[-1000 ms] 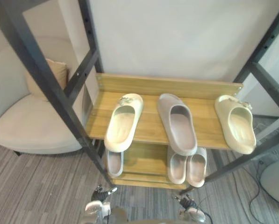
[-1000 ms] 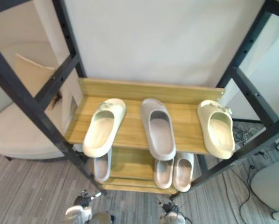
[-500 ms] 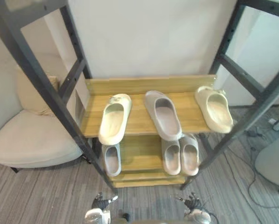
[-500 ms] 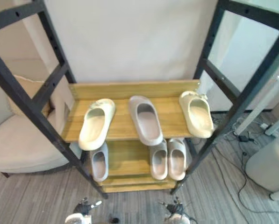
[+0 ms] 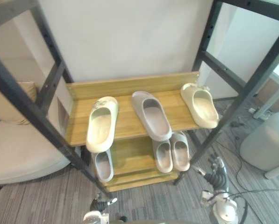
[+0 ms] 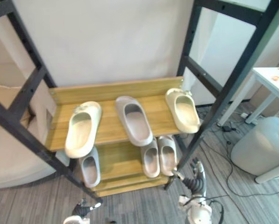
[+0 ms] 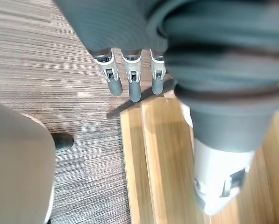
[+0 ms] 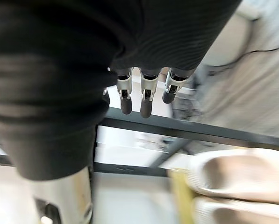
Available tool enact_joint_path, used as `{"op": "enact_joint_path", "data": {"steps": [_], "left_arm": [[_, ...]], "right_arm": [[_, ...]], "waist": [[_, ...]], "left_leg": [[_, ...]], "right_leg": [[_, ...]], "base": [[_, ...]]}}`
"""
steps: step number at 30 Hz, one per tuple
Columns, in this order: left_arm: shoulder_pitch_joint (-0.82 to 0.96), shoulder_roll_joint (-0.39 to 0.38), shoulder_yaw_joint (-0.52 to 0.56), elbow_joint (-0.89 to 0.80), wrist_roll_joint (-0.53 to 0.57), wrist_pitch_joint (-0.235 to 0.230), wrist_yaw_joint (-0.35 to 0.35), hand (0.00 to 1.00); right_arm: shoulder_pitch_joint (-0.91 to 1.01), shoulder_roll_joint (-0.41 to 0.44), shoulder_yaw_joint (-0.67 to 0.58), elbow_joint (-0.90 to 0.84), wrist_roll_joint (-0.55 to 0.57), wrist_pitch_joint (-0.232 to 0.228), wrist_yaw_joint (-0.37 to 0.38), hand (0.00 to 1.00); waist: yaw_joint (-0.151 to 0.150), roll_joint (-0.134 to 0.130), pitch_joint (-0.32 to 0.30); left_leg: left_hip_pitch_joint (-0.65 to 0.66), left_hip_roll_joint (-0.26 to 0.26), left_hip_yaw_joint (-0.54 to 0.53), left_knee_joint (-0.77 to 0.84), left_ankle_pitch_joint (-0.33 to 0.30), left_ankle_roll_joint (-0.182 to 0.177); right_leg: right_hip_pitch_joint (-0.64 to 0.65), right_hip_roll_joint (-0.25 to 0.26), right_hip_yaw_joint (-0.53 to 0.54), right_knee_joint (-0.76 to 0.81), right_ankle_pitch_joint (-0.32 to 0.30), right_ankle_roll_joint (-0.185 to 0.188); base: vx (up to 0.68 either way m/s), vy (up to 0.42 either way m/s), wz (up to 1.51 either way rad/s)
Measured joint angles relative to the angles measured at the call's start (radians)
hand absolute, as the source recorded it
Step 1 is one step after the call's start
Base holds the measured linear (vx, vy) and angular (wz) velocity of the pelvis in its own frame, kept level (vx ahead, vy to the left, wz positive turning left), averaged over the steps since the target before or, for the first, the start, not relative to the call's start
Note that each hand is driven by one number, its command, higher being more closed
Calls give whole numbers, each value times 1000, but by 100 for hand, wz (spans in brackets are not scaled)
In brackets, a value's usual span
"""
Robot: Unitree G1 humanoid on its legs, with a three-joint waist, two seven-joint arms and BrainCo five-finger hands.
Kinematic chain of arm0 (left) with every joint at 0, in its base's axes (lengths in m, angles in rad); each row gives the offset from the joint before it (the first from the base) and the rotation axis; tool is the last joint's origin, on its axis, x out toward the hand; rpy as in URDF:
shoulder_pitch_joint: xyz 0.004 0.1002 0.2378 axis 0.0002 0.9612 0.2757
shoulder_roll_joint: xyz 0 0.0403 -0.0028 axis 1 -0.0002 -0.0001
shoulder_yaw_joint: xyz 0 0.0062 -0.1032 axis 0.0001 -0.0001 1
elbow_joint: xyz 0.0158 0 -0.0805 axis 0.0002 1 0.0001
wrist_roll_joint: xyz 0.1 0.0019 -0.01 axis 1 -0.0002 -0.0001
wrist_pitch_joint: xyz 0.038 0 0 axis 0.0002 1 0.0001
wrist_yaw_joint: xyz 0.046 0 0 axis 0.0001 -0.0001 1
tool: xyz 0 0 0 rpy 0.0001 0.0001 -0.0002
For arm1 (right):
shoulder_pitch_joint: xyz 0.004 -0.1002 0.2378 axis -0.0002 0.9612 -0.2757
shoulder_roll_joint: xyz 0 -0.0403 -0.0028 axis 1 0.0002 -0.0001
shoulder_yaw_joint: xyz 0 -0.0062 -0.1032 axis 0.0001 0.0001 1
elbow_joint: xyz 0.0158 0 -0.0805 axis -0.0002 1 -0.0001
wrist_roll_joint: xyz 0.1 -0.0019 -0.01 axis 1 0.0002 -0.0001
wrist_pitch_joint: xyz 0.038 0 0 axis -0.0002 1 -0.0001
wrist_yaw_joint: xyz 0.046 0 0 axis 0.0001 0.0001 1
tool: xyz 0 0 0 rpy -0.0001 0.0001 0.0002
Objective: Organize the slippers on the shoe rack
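Note:
A wooden shoe rack point(image 5: 130, 86) in a black frame stands before me. Its upper shelf carries a cream slipper point(image 5: 102, 123) on the left, a grey-pink slipper point(image 5: 152, 115) in the middle and a second cream slipper point(image 5: 199, 105) on the right. On the lower shelf lie a single grey slipper point(image 5: 103, 164) at the left and a grey pair point(image 5: 172, 153) at the right. My right hand point(image 5: 217, 170) is raised low beside the rack's right front post, fingers straight, holding nothing. My left hand point(image 5: 99, 205) hangs near the floor before the rack's left front post, open and empty.
A beige armchair point(image 5: 17, 149) stands left of the rack. On the right are a grey round stool point(image 5: 265, 140) and a white table point(image 6: 275, 74). The rack's slanted black posts point(image 5: 242, 100) cross the space in front of the shelves. Striped grey carpet point(image 5: 144, 203) lies in front.
The camera has swung, shifting the whole rack left in the picture. My right hand has risen into view at the lower right. The slippers lie as before.

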Motion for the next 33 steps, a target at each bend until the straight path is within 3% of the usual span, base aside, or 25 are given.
{"op": "enact_joint_path", "data": {"steps": [10, 17, 22, 33], "left_arm": [[3, 16, -38, 12, 10, -8, -11, 0], [-2, 27, -69, 39, 9, -30, -25, 0], [-8, 34, -87, 55, 9, -30, -31, 0], [-32, 60, -107, 61, -13, -49, -52, 0]], "right_arm": [[-45, -20, -42, -181, -9, -71, 6, 0], [-214, -155, -69, -167, 6, -103, 10, 0], [-338, -265, -66, -74, 55, -108, 43, 0], [-625, -498, 70, 201, 147, -86, 111, 0]], "waist": [[-19, -2, -2], [-27, 3, -7], [-26, 2, -4], [9, -25, 13]], "left_leg": [[-4, -5, -24, 39, -38, 4], [5, -33, -86, -22, -7, 13], [41, -45, -149, -144, 82, 18], [19, -65, -197, -152, 111, 29]], "right_leg": [[21, -2, 0, -1, 1, 2], [21, -13, 0, -10, 16, 8], [13, -13, -21, -19, 15, 10], [14, -29, -65, -33, 14, 17]], "base": [[19, 0, 4], [-44, 2, 10], [-28, -26, 16], [2, -13, 13]]}}
